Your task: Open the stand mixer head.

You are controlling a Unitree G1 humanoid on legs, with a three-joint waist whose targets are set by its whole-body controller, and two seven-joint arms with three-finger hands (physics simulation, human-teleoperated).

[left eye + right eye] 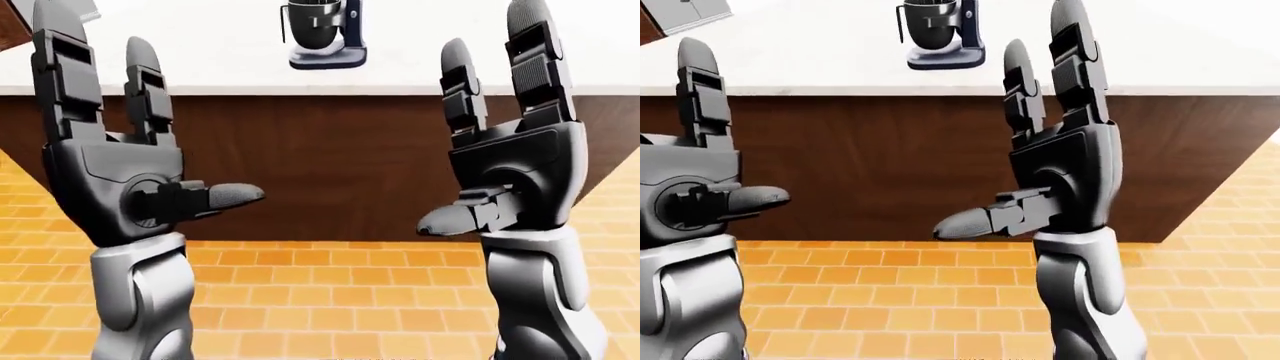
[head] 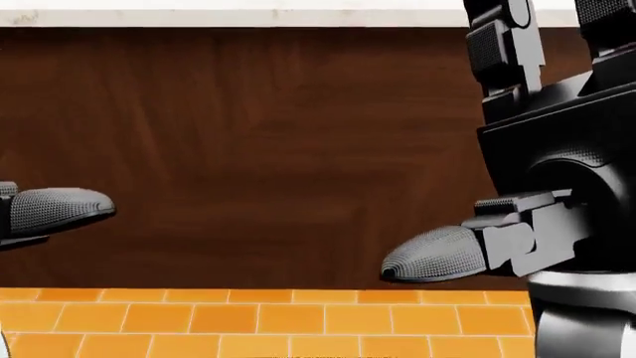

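The stand mixer (image 1: 325, 34), dark with a steel bowl, stands far off on the white countertop (image 1: 420, 71) at the top of the left-eye view, its head down. Both my hands are raised well short of it, palms facing each other, fingers pointing up. The left hand (image 1: 165, 116) is open and empty, thumb sticking out to the right. The right hand (image 1: 470, 131) is open and empty too, its thumb (image 2: 432, 257) pointing left. In the head view only the left thumb (image 2: 60, 209) and part of the right hand (image 2: 557, 149) show.
A dark wood counter face (image 1: 330, 172) fills the middle of the views, below the white top. Orange tiled floor (image 1: 330, 300) runs between me and the counter. A grey appliance corner (image 1: 685, 13) shows at the top left of the right-eye view.
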